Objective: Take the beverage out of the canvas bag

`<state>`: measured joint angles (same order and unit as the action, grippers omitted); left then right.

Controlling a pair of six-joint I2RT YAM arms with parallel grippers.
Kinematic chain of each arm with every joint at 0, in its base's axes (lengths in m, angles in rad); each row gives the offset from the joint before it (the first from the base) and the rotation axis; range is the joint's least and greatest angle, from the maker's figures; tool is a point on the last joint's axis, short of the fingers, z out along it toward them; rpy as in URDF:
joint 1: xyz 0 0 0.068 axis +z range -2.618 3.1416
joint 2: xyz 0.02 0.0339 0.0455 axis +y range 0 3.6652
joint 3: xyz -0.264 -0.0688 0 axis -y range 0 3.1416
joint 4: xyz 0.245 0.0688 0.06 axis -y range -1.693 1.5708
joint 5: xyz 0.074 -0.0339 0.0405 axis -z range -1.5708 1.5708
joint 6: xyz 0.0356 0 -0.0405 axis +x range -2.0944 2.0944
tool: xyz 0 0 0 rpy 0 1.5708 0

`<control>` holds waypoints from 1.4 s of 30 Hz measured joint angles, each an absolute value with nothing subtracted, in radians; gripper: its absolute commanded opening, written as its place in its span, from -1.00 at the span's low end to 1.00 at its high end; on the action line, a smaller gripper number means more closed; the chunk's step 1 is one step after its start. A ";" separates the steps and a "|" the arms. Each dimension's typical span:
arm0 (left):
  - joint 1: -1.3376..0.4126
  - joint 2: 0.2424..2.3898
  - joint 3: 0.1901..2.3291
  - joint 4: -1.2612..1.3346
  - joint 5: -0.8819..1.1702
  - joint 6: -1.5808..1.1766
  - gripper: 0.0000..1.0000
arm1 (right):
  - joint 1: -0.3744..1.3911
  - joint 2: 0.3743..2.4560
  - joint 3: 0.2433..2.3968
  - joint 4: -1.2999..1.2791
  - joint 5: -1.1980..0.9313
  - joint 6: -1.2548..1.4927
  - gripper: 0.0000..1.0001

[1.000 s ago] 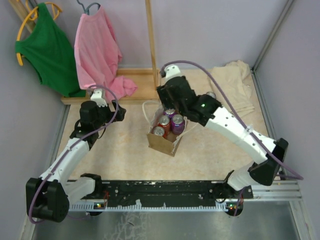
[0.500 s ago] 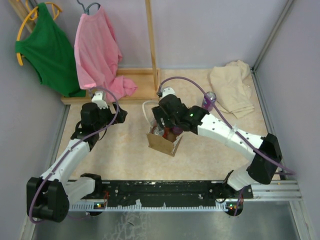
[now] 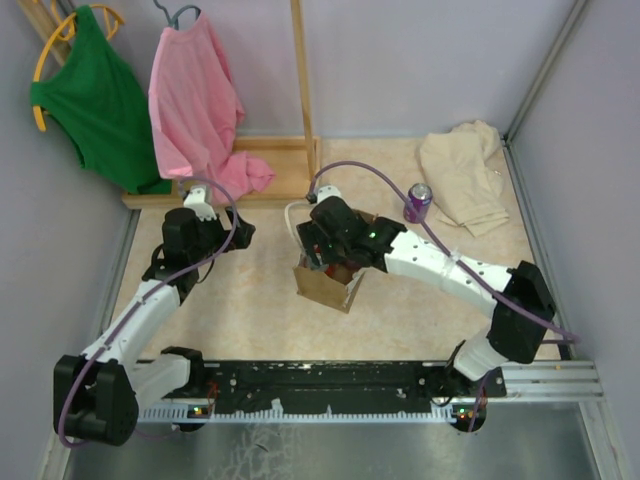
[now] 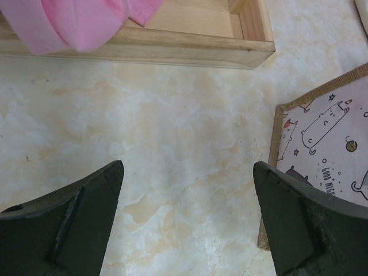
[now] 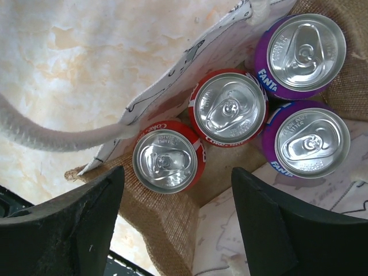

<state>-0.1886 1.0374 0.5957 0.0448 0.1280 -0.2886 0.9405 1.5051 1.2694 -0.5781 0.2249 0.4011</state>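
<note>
**operator:** top view. where is the task's thing, and why is the right arm set that way?

**technician:** the canvas bag (image 3: 328, 290) stands upright on the table (image 3: 250, 310), mouth up. the right arm (image 3: 440, 265) reaches across and puts its wrist directly over the mouth, hiding the contents. a slanted approach from above suits cans standing on end. a loose purple can (image 3: 417, 202) stands well apart, near the cream cloth (image 3: 462, 180). the left arm (image 3: 150, 295) waits to the left of the bag, not touching it.

**operator:** left wrist view. pincer state?

**technician:** the left gripper (image 4: 187, 195) is spread wide and holds nothing; only bare table shows between its fingers. the bag's printed side lies just beside one finger, with the wooden rack base (image 4: 172, 49) beyond. judgement: this position lets it steady the bag if the bag rises with a can.

**operator:** right wrist view?

**technician:** the right gripper (image 5: 177, 175) looks down into the bag at a slant. its jaws stand apart, wider than one can top, and nothing is gripped. four cans stand packed inside: the near red can (image 5: 167, 162), the second red can (image 5: 229, 109), the upper fanta can (image 5: 301, 53) and the lower fanta can (image 5: 310, 144). the near red can sits closest to the line between the fingers, so it is the likely pick. the white handle (image 5: 52, 138) trails outside, away from the jaws.

**operator:** hazard?

**technician:** the cans sit tight together, so there is little room for a finger. the soft bag wall may snag.
</note>
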 measured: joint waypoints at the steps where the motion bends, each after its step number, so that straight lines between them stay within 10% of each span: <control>1: -0.189 1.037 0.596 0.045 0.128 -0.289 1.00 | 0.941 1.510 1.269 -0.575 0.224 0.403 0.49; 42: -0.189 1.038 0.596 0.045 0.139 -0.291 1.00 | 0.980 1.703 1.211 -0.482 0.246 0.458 0.43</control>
<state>-0.1886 1.0378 0.5957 0.0448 0.1390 -0.2913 0.9802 1.7031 1.2106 -0.4824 0.2462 0.4580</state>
